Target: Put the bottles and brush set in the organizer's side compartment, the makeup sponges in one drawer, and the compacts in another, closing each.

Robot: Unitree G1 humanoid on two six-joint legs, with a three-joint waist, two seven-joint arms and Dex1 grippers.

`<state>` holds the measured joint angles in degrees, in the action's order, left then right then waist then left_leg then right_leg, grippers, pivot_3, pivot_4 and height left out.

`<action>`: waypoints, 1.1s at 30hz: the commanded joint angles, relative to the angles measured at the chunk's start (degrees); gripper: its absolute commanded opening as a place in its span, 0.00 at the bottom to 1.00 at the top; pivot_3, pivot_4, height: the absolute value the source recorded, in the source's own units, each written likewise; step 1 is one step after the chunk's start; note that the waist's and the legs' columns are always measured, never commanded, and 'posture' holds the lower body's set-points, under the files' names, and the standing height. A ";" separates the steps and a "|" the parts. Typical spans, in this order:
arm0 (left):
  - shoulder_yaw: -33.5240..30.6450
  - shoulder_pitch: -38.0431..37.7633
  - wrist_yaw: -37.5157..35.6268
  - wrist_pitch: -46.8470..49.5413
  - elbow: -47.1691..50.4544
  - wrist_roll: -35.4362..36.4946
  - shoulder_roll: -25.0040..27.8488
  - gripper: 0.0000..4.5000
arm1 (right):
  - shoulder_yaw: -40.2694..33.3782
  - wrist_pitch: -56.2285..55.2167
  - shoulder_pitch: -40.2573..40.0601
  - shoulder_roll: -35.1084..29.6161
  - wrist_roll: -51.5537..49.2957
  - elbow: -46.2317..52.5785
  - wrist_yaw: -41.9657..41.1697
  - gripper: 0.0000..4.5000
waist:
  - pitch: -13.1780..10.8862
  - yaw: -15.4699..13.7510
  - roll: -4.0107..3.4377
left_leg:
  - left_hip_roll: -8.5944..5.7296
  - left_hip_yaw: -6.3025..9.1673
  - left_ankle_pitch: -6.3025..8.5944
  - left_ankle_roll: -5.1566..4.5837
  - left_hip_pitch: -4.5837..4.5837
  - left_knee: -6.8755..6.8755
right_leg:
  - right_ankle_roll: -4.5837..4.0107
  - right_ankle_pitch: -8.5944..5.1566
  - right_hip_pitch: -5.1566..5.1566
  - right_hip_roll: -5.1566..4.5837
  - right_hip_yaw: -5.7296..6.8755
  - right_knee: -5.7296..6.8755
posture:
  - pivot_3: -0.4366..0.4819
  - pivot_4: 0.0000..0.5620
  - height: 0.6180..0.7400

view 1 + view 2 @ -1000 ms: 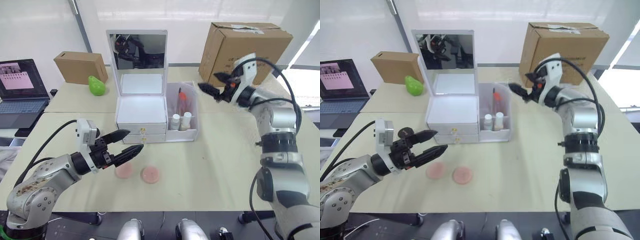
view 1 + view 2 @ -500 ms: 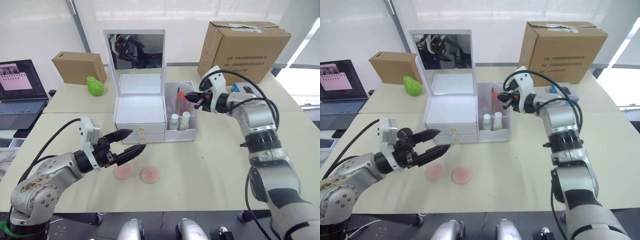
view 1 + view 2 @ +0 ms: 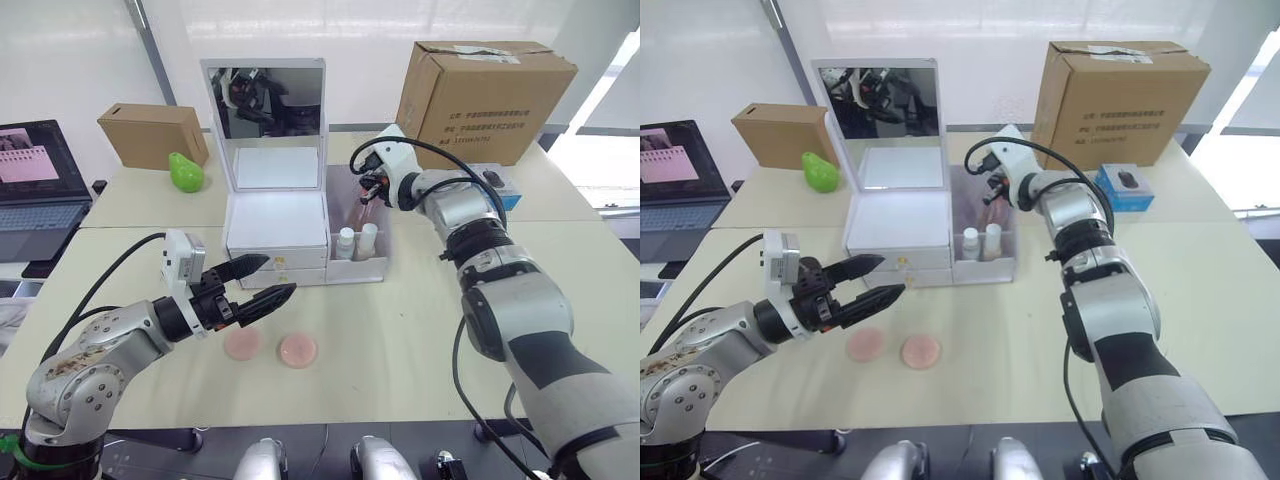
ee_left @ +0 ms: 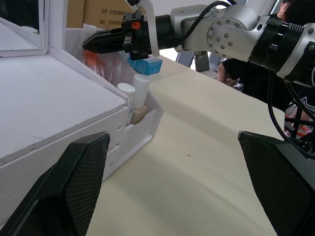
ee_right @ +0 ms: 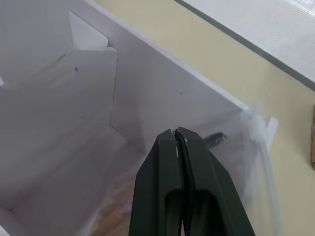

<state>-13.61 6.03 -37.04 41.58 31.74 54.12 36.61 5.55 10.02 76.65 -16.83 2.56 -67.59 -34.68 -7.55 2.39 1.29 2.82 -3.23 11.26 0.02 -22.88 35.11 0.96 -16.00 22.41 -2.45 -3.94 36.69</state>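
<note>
Fingers of the right gripper [image 3: 366, 187] press together over the side compartment [image 3: 362, 235], with the brush set [image 3: 360, 214] just below them, apparently for settling it in place. Left gripper [image 3: 262, 294] gapes wide above the makeup sponges [image 3: 271, 346] on the table [image 3: 420, 320], ready to pick.

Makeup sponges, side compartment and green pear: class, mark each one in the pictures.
makeup sponges [image 3: 298, 350], left eye view, centre of the right-hand disc.
side compartment [image 3: 357, 270], left eye view, front wall.
green pear [image 3: 186, 174], left eye view, middle of its body.
</note>
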 commanded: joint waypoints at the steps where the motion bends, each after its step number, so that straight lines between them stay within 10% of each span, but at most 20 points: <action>1: -1.12 -0.03 -0.46 -1.09 1.42 0.67 0.36 1.00 | -3.34 -0.47 3.27 -0.52 -2.74 2.99 -1.97 0.02 | 0.00 0.02 -0.01 | 0.01 0.00 0.00 0.00 0.00 0.00 | 0.00 0.00 0.00 0.01 0.00 0.00 | 0.48 0.27 1.00; 8: -4.27 -2.32 -0.86 -1.31 0.04 0.96 1.16 1.00 | -10.86 16.07 -6.51 -6.65 -15.00 32.00 -12.16 0.02 | -0.03 -0.47 -0.03 | 0.06 0.11 0.00 0.00 -0.04 -0.04 | 0.00 0.00 -0.03 0.00 0.07 -0.04 | 0.48 0.27 1.00; 17: -17.94 -11.22 -14.51 -8.87 -20.05 -9.61 13.91 1.00 | -27.39 39.28 -48.80 -25.64 -37.80 80.55 -21.79 0.02 | -0.08 -1.61 -0.03 | 0.09 -0.04 0.01 0.01 0.05 -0.13 | -0.07 -0.15 -0.01 -0.14 0.14 -0.06 | 0.48 0.27 1.00; 25: -21.90 -12.47 -27.35 -21.73 -51.52 -21.11 24.13 1.00 | -41.52 18.78 -79.53 -32.15 -30.82 73.45 -30.48 0.49 | -0.15 -1.34 0.17 | 0.14 -0.24 0.02 0.02 0.33 -0.33 | -0.26 -0.76 -0.03 -0.16 0.02 -0.09 | 0.48 0.27 1.00; 33: -20.28 -7.13 -31.52 -28.07 -62.81 -25.78 26.46 1.00 | -42.77 9.61 -85.38 -32.66 -29.18 66.10 -31.52 0.99 | -0.19 -1.52 0.32 | 0.15 -0.16 0.27 0.43 0.47 -0.45 | -0.23 -0.86 -0.04 -0.58 0.10 0.00 | 0.48 0.27 1.00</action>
<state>-33.58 -1.93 -67.54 14.76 -31.19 28.92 61.38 -35.29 21.33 -8.69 -48.99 -25.58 -2.45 -66.02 -7.74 0.87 1.61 2.95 -3.42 11.53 0.45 -22.41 34.66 0.73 -16.85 22.38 -3.09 -3.84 36.73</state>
